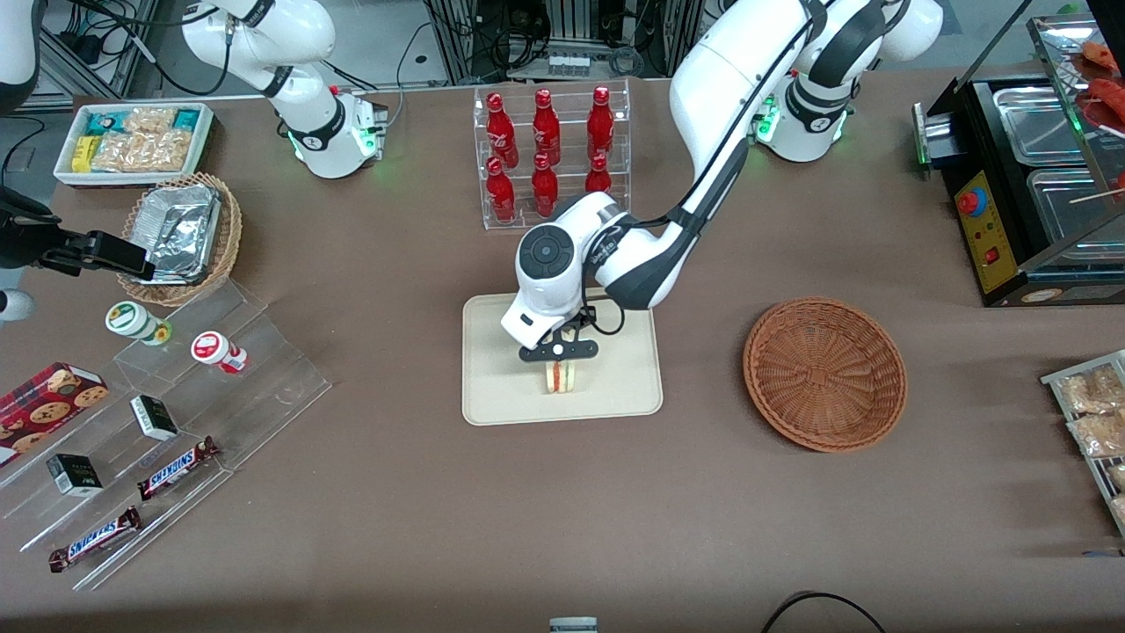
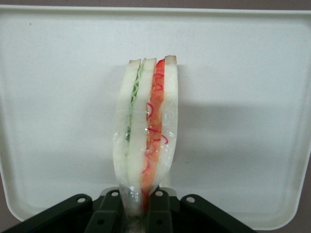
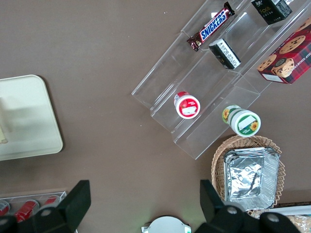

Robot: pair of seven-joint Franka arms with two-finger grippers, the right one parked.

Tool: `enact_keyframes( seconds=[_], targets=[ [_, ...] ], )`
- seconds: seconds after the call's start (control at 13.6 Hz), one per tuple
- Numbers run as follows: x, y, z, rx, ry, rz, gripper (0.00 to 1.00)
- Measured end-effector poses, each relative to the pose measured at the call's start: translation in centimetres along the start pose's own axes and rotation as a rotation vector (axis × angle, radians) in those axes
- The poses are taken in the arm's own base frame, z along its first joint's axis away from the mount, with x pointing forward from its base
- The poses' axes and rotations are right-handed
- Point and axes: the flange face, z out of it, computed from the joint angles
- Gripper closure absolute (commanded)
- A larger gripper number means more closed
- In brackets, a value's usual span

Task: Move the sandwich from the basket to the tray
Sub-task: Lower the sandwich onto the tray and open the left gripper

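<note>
The sandwich (image 1: 559,377) (image 2: 146,141) is a pale bread wedge with red and green layers, standing on edge over the cream-beige tray (image 1: 501,400) (image 2: 243,97). My left gripper (image 1: 559,356) (image 2: 134,213) hangs just above the tray and is shut on the sandwich's narrow end, one black finger (image 2: 104,216) on each side of it. Whether the wedge's lower edge touches the tray I cannot tell. The reddish-brown wicker basket (image 1: 824,373) sits beside the tray toward the working arm's end and has nothing in it.
A clear rack of red bottles (image 1: 549,149) stands farther from the front camera than the tray. Acrylic steps with snack bars and cups (image 1: 167,413) and a tan basket with foil containers (image 1: 180,233) lie toward the parked arm's end. A black food warmer (image 1: 1028,185) stands at the working arm's end.
</note>
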Motion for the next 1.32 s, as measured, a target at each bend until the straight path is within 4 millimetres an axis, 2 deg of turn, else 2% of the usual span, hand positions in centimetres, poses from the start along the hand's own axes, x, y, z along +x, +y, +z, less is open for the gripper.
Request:
enact_keyframes(
  seconds=[0.59, 0.66, 0.73, 0.81, 1.1, 1.32],
  targets=[
    [-0.2, -0.3, 0.6, 0.036, -0.026, -0.071, 1.00],
    [-0.2, -0.3, 1.0, 0.038, -0.028, -0.092, 0.86],
    [-0.2, -0.3, 1.3, 0.039, -0.029, -0.104, 0.50],
    [-0.2, -0.3, 1.5, 0.039, -0.030, -0.109, 0.01],
    [0.0, -0.1, 1.0, 0.029, -0.022, -0.118, 0.00],
    [0.8, 0.4, -1.8, -0.012, 0.007, -0.122, 0.00]
  ],
)
